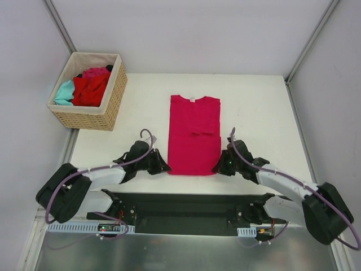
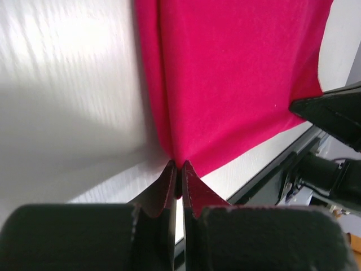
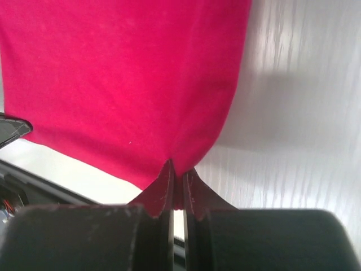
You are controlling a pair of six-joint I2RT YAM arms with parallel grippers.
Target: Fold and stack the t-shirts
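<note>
A magenta-pink t-shirt (image 1: 194,133) lies on the white table, folded lengthwise into a narrow strip with its collar at the far end. My left gripper (image 1: 165,167) is shut on the shirt's near left corner (image 2: 176,164). My right gripper (image 1: 217,168) is shut on the near right corner (image 3: 177,169). In both wrist views the cloth is pinched between the fingertips and puckers up toward them. Red (image 1: 90,89), teal (image 1: 64,92) and pink (image 1: 97,72) t-shirts lie bunched in the wicker basket.
The tan wicker basket (image 1: 110,105) stands at the table's far left corner. Grey walls close in the table on three sides. A black base rail (image 1: 186,212) runs along the near edge between the arm bases.
</note>
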